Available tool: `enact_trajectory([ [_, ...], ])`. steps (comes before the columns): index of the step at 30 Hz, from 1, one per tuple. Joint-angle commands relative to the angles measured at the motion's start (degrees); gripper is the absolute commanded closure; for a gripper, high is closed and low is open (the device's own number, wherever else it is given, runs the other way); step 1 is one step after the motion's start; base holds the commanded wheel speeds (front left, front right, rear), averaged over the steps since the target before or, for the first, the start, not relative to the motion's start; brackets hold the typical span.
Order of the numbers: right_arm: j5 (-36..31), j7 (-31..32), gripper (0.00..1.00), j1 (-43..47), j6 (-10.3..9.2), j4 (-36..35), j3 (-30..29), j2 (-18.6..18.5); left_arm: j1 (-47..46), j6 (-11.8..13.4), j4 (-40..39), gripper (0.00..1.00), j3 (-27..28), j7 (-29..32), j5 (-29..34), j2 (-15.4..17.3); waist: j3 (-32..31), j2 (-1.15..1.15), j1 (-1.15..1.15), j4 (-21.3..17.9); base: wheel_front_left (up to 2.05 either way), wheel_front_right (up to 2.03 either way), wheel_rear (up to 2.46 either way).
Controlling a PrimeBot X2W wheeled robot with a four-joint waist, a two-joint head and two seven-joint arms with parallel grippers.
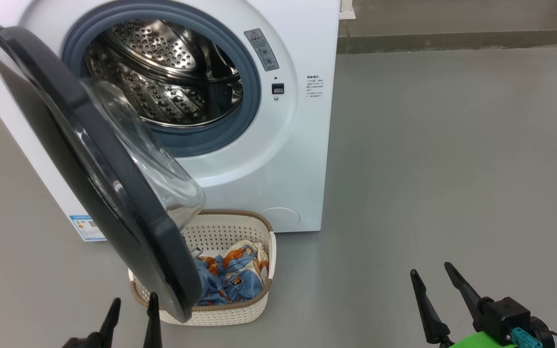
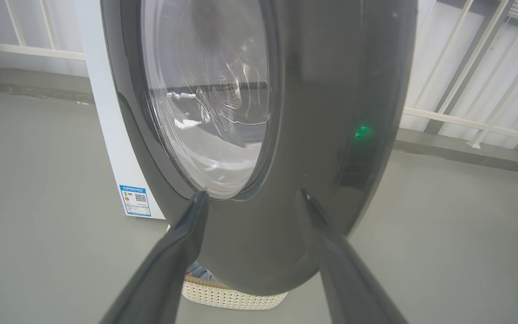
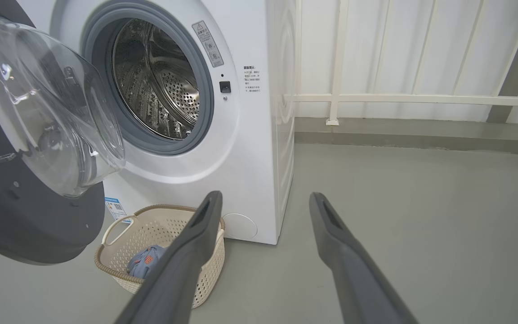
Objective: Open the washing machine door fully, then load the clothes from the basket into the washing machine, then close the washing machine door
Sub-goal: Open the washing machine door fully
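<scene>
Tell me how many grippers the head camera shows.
2. The left gripper sits lower left, by the bottom edge of the washing machine door; the right gripper sits lower right, over the floor.

Left gripper [image 1: 133, 314]: two long dark jaws, spread wide, nothing held between them. The tips point at the outer black face of the washing machine door [image 1: 162, 251], close to its lower rim; whether they touch it cannot be told. Right gripper [image 1: 431, 270]: two long dark jaws, likewise spread wide and empty. It sits well to the right of the door and clear of it, tips leaning slightly toward it. Right wrist [image 1: 505, 314]: black block with teal connector [image 1: 520, 335] and green housing [image 1: 481, 342] below.
</scene>
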Motion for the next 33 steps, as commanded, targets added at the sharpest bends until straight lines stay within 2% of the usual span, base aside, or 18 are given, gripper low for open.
enact_trajectory([
  [1,-0.33,-0.70,0.00,-0.50,0.09,-1.53,1.36,0.00,-1.10,-0.14,-1.07,0.00,1.72,-0.44,0.62,0.53,-0.04,0.00,0.00,0.05,0.00,0.00,0.00],
  [7,-0.33,-0.70,0.00,-0.56,0.09,-1.43,1.58,0.00,-1.11,-0.18,-1.04,0.00,1.82,-0.44,0.57,0.53,-0.02,0.00,0.00,0.08,0.00,0.00,0.00],
  [8,-0.35,-0.70,0.00,-0.57,0.09,-1.42,1.60,0.00,-1.11,-0.26,-1.00,0.58,1.86,-0.44,0.51,0.53,-0.02,0.00,0.00,0.07,0.00,0.00,0.00],
  [9,-0.36,-0.70,0.00,-0.59,0.09,-1.42,1.60,0.00,-1.11,-0.36,-0.95,1.00,1.88,-0.44,0.46,0.53,-0.03,0.00,0.00,0.06,0.00,0.00,0.00],
  [20,-1.00,-0.70,0.00,-0.61,0.09,-1.30,1.76,0.00,-0.99,-0.88,-1.08,1.00,1.93,-0.44,0.47,0.53,-0.15,0.00,0.00,0.02,0.00,0.00,0.00],
  [25,-1.07,-0.70,0.00,-0.69,0.09,-1.38,1.97,0.00,-1.57,-0.97,-2.91,1.00,3.89,-0.44,-0.28,0.53,-0.33,0.00,0.00,0.04,0.00,0.00,0.00],
  [33,-1.40,-0.70,0.00,-0.75,0.09,-1.42,2.93,0.00,-3.88,-2.24,-6.70,1.00,7.52,-0.44,2.03,0.53,-0.75,0.00,0.00,-0.02,0.00,0.00,0.00],
])
